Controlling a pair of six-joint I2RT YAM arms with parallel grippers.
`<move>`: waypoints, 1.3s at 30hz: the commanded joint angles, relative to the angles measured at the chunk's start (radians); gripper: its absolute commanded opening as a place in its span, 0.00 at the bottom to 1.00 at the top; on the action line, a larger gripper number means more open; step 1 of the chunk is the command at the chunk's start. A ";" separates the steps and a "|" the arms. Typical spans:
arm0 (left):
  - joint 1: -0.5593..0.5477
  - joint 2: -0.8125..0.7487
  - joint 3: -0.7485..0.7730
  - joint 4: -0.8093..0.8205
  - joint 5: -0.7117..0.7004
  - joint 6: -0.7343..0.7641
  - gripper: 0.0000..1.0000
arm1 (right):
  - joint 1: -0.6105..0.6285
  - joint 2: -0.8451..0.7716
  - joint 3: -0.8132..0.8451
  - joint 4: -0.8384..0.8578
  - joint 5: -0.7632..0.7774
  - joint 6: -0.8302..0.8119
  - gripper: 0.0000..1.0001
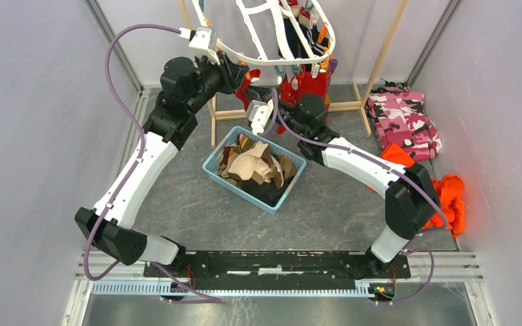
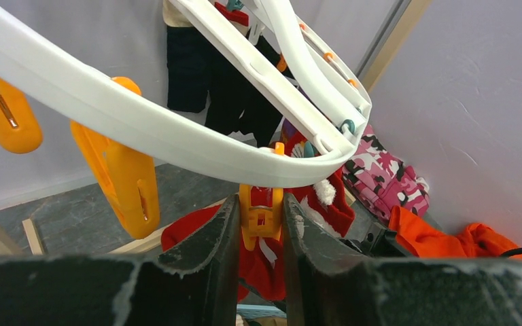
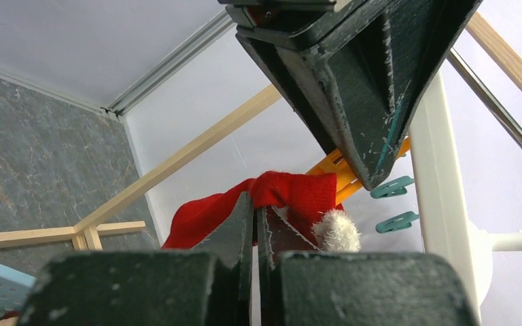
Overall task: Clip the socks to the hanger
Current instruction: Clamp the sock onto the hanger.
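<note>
Grey marbled table (image 1: 340,210), pale lilac walls (image 1: 34,122) on three sides, metal rails in the back corners. A blue basket (image 1: 290,190) sits mid-table, heaped with beige and brown socks (image 1: 255,163); what lies under the heap is hidden. At 12 o'clock from the basket the white hanger (image 2: 143,119) hangs tilted inside a wooden rack (image 1: 384,54), and its top is cut off by the frame in the top view. A pink camouflage garment (image 1: 404,119) lies at 2 o'clock from the basket by the right wall, with an orange cloth (image 1: 450,197) at 3 to 4 o'clock, partly covered by the right arm. The left gripper (image 2: 260,234) is raised under the hanger rim, its fingers pressed on both sides of an orange clip (image 2: 261,212) that hangs from the rim. The right gripper (image 3: 256,227) is just at 5 o'clock of it, fingers almost together, pinching the edge of a red sock (image 3: 296,193) with a white pom-pom, held up just beside that clip. Whether the sock sits inside the clip's mouth cannot be told; the left fingers cover most of the clip in the right wrist view. Dark socks (image 2: 234,95) already hang from the far side of the hanger, and teal clips (image 3: 392,187) show beside a white bar. Both sets of fingers show in front of the hanger rim in the top view.
</note>
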 commanded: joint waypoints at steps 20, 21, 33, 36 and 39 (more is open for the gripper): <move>-0.005 -0.074 0.008 0.007 0.023 -0.020 0.74 | -0.015 -0.033 0.055 -0.020 0.019 0.081 0.28; -0.005 -0.088 -0.001 0.009 0.035 -0.018 0.76 | -0.016 -0.039 0.055 -0.028 0.018 0.089 0.30; -0.005 -0.336 -0.263 0.088 0.108 -0.030 0.88 | -0.051 -0.099 0.072 -0.219 -0.014 0.231 0.50; -0.003 -0.405 -0.333 0.085 0.100 -0.032 0.93 | -0.078 -0.109 0.099 -0.310 -0.083 0.266 0.54; -0.003 -0.468 -0.415 0.085 0.080 -0.033 0.99 | -0.104 -0.128 0.123 -0.416 -0.182 0.283 0.58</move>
